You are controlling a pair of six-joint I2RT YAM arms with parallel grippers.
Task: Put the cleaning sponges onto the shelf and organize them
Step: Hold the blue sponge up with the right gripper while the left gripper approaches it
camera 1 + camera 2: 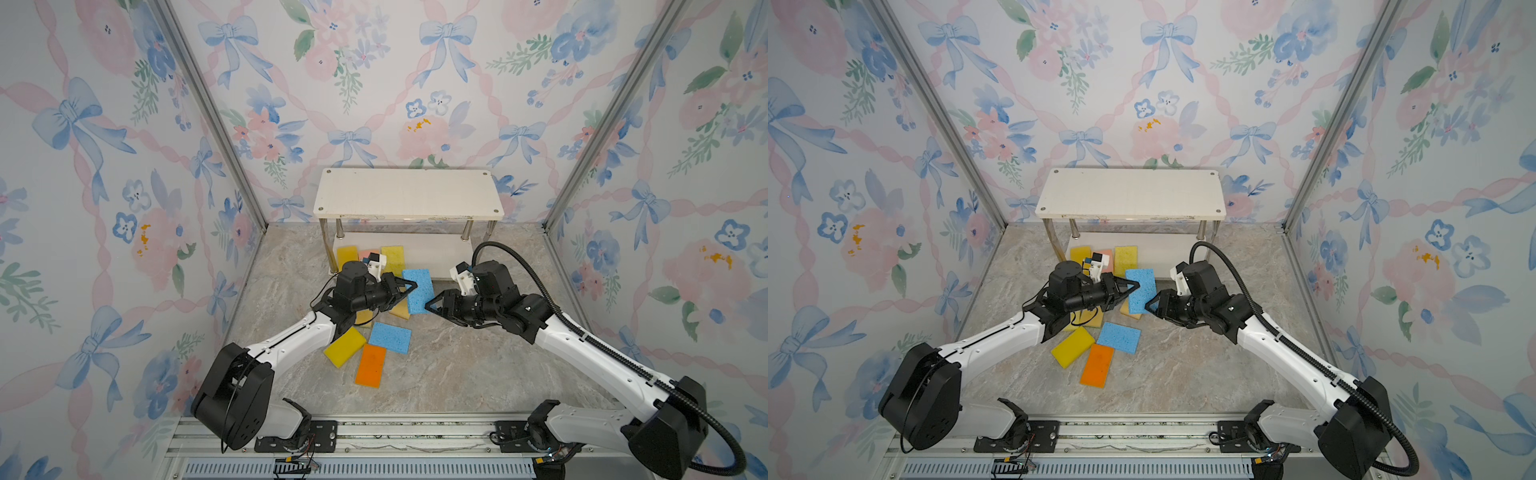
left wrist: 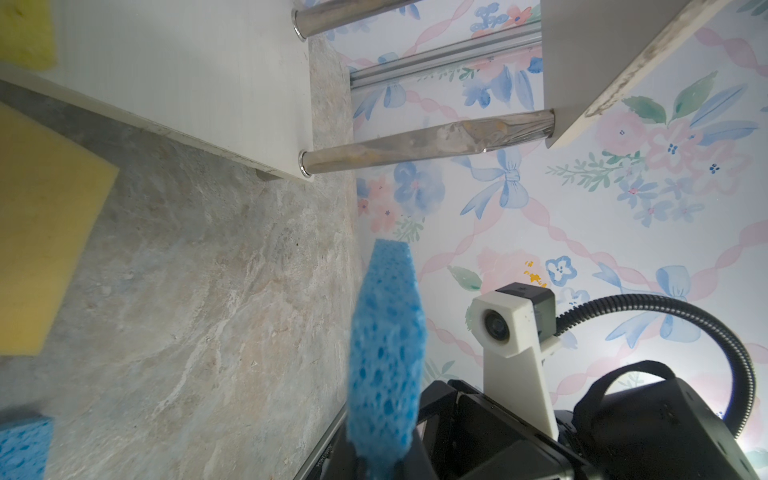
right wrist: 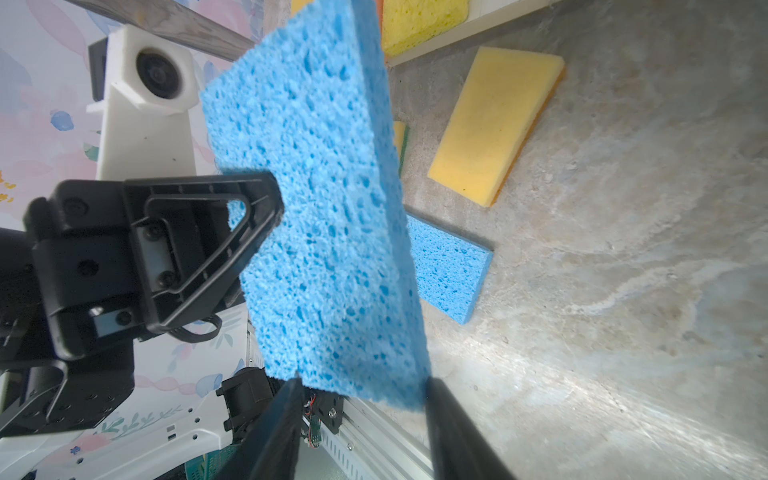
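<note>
In both top views the shelf (image 1: 409,193) stands at 12 o'clock. At its 6 o'clock, the left gripper (image 1: 412,286) pinches a blue sponge (image 1: 422,297). The right gripper (image 1: 429,308), jaws spread, straddles the sponge's 5 o'clock corner; I cannot tell whether it touches.

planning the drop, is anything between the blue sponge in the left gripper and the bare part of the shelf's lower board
Nothing visible. The blue sponge in the left gripper faces bare lower board; the sponges on it sit further left. The right gripper straddles its near corner, on the side away from the shelf.
</note>
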